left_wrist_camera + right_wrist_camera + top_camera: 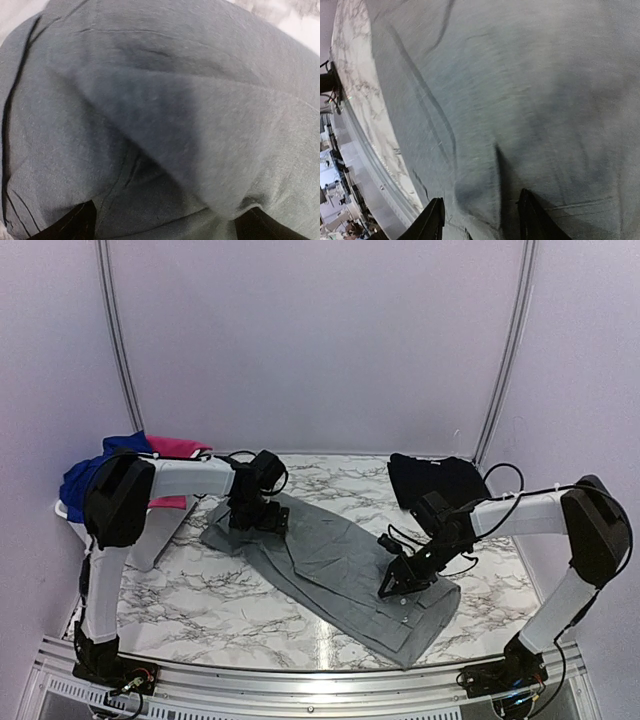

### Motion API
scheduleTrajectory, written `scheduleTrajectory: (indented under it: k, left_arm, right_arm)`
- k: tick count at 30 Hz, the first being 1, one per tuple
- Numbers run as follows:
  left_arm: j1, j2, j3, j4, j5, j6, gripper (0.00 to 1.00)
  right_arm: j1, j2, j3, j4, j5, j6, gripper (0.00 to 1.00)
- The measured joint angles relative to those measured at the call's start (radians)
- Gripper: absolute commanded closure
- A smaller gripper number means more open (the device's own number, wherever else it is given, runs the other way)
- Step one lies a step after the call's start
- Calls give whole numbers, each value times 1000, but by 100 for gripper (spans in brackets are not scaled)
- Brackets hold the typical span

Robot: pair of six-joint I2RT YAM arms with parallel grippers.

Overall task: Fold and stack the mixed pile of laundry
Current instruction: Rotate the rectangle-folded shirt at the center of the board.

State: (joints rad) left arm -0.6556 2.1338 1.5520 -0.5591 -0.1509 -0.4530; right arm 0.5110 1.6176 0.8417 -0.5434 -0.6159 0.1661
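- Shirt [330, 560] laid flat on the counter [200, 590] — it runs on a slant from near the far left corner down to the near right corner, hem end by the near edge.
- Left arm [190, 478] reaches over the shirt's far end. The left jaws are spread wide and pressed down on the cloth [160, 100], dark fingers [75, 225] far apart with nothing pinched between them.
- Right arm [520, 510] is bent in low over the hem end. The right jaws are about half closed, fingers [535, 220] on either side of a raised ridge of grey cloth [520, 75] — the shirt is bunched up between them.
- The right wrist view catches the marble [355, 75] at the near edge, just beside the shirt's hem.
- Black piece [450, 478] lies heaped in the far right corner, apart from the shirt.
- Blue piece [85, 480] and pink piece [178, 448] are piled in the white basket [155, 540] at the left edge.
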Motion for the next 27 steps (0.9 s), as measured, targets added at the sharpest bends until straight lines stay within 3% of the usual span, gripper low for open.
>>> scheduleTrajectory:
  k: [4, 8, 13, 18, 23, 27]
  left_arm:
    - [30, 138, 257, -4, 3, 75, 1]
    - [33, 97, 320, -13, 11, 101, 1]
    - [-18, -90, 209, -15, 20, 102, 1]
    - [-117, -237, 34, -6, 47, 68, 1]
    - [-167, -228, -77, 0, 89, 7, 1]
    - [-169, -163, -82, 8, 98, -20, 1]
  right_arm:
    - [117, -36, 15, 6, -77, 41, 51]
    - [91, -97, 98, -30, -90, 40, 50]
    - [-21, -132, 171, -48, -42, -10, 50]
    - [-42, -38, 189, -97, 35, -73, 51]
    - [-42, 11, 185, -122, 41, -109, 53]
    - [-40, 11, 151, -122, 40, -114, 55]
